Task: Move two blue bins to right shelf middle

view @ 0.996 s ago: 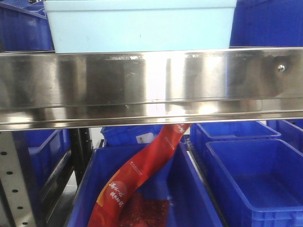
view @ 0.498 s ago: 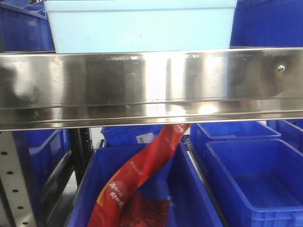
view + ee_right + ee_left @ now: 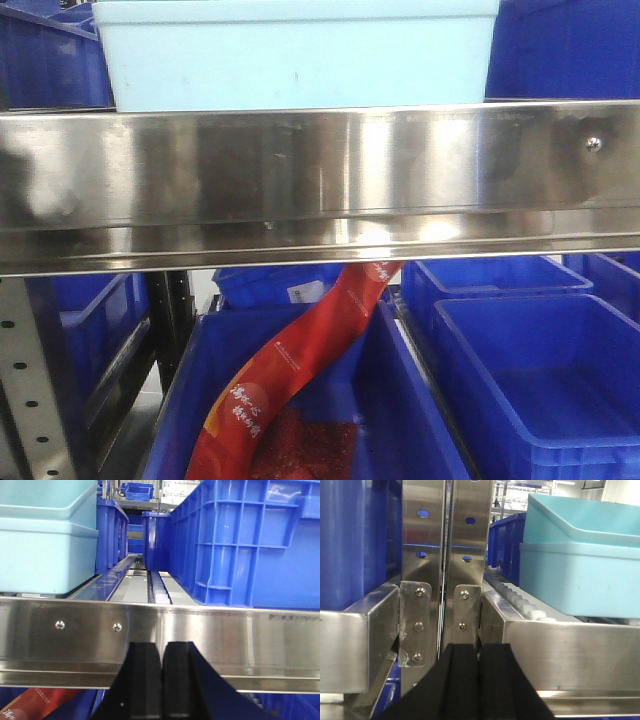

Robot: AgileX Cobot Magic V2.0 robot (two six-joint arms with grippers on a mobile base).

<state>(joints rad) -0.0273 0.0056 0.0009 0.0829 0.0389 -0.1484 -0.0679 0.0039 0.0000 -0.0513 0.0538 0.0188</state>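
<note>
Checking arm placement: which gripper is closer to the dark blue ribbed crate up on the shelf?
Right. The right gripper sits below the front rail, just left of the dark blue crate. The left gripper is by the upright, left of the pale bin.

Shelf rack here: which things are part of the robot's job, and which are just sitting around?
Part of the job:
pale blue bin, nested with a second one
steel shelf rail
left tool and right tool, both closed, empty

Just sitting around:
dark blue bins
red packet in a lower bin
</note>
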